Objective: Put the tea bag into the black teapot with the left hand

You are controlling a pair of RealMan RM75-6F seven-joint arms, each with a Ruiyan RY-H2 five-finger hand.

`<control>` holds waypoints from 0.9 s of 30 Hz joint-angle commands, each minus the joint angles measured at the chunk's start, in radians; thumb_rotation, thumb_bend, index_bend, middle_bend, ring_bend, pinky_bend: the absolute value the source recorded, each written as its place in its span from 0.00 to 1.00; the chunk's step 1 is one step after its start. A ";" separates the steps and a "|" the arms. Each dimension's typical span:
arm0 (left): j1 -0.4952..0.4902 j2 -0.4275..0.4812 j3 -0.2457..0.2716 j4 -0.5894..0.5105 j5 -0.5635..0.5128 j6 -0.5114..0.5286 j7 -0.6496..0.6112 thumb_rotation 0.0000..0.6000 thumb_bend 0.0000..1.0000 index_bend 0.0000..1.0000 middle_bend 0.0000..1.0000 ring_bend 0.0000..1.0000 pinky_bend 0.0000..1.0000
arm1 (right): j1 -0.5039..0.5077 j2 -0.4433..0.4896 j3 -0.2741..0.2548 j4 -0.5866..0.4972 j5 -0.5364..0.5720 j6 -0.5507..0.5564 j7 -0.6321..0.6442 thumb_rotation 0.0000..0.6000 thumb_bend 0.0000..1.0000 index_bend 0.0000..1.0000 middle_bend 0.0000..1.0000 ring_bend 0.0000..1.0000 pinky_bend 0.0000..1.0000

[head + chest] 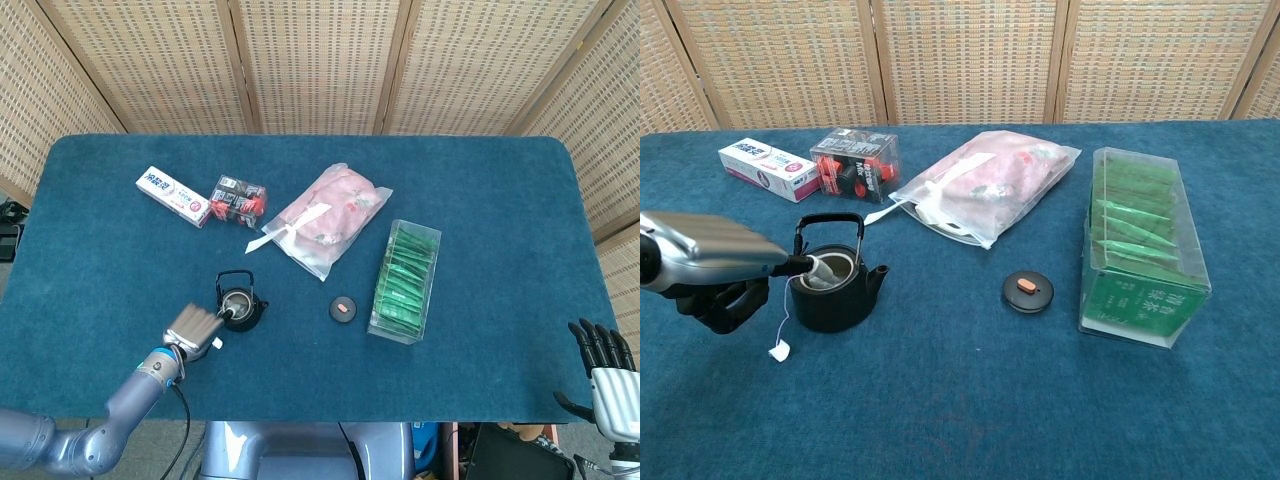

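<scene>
Tea bag (823, 270), light and limp, sits in the black teapot (838, 290) mouth at our left hand (710, 255) fingertips, which push it in; string and tag (779, 351) dangle below the hand

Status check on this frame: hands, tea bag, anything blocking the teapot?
Left hand pushing tea bag into black teapot mouth. Right hand idle off table edge. Nothing blocking.

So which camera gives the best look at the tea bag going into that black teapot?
The chest view: the pale tea bag sits in the black teapot's mouth, its string and white tag hanging outside. In the head view it is a tiny pale spot.
</scene>
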 commanded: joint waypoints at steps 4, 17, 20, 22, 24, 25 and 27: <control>-0.023 -0.021 0.000 0.028 -0.036 -0.013 -0.005 1.00 1.00 0.00 0.75 0.63 0.45 | -0.002 0.000 -0.001 0.000 0.002 0.001 0.001 1.00 0.07 0.09 0.13 0.00 0.08; 0.039 0.043 0.017 -0.048 0.140 0.055 -0.106 1.00 1.00 0.00 0.75 0.63 0.45 | -0.002 0.000 0.000 0.000 -0.002 0.004 0.001 1.00 0.07 0.09 0.13 0.00 0.08; 0.079 0.081 0.040 -0.093 0.233 0.091 -0.139 1.00 1.00 0.00 0.75 0.63 0.45 | 0.002 0.000 0.000 -0.003 -0.007 0.002 -0.002 1.00 0.07 0.09 0.13 0.00 0.08; 0.101 0.098 0.050 -0.105 0.281 0.106 -0.159 1.00 1.00 0.00 0.75 0.63 0.45 | 0.002 0.001 0.001 -0.004 -0.007 0.003 -0.003 1.00 0.07 0.09 0.13 0.00 0.08; 0.126 0.116 0.062 -0.114 0.328 0.118 -0.183 1.00 1.00 0.00 0.75 0.63 0.45 | 0.002 0.002 0.001 -0.005 -0.008 0.005 -0.004 1.00 0.07 0.09 0.13 0.00 0.08; 0.135 0.124 0.068 -0.118 0.343 0.121 -0.191 1.00 1.00 0.00 0.75 0.63 0.45 | 0.002 0.003 0.001 -0.006 -0.007 0.005 -0.004 1.00 0.07 0.09 0.13 0.00 0.08; 0.155 0.138 0.078 -0.121 0.374 0.134 -0.202 1.00 1.00 0.00 0.75 0.63 0.45 | 0.003 0.003 0.001 -0.006 -0.007 0.004 -0.004 1.00 0.07 0.09 0.13 0.00 0.08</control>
